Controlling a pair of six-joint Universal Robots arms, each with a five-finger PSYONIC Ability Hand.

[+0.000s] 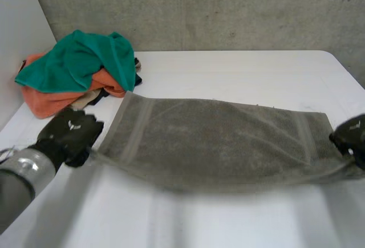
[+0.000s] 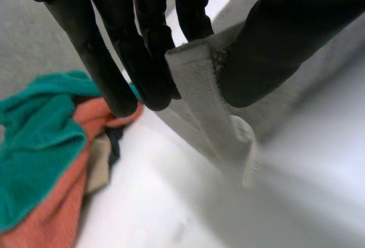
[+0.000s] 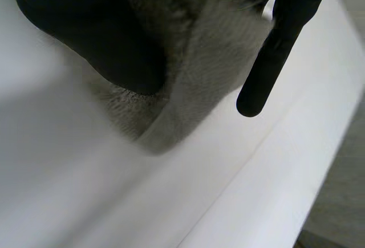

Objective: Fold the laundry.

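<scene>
White table (image 1: 239, 71) holds towel (image 1: 217, 139), left hand (image 1: 71, 134) and right hand (image 1: 352, 137) pinching corners.

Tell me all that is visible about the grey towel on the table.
The grey towel looks like thick terry cloth, with a flat woven band near each short end. It is spread wide across the white table. The left hand pinches one near corner, the right hand the other. Its far corner lies close to the pile of clothes.

White table (image 1: 239, 71) before a rough, speckled grey concrete wall (image 1: 228, 8)
</scene>
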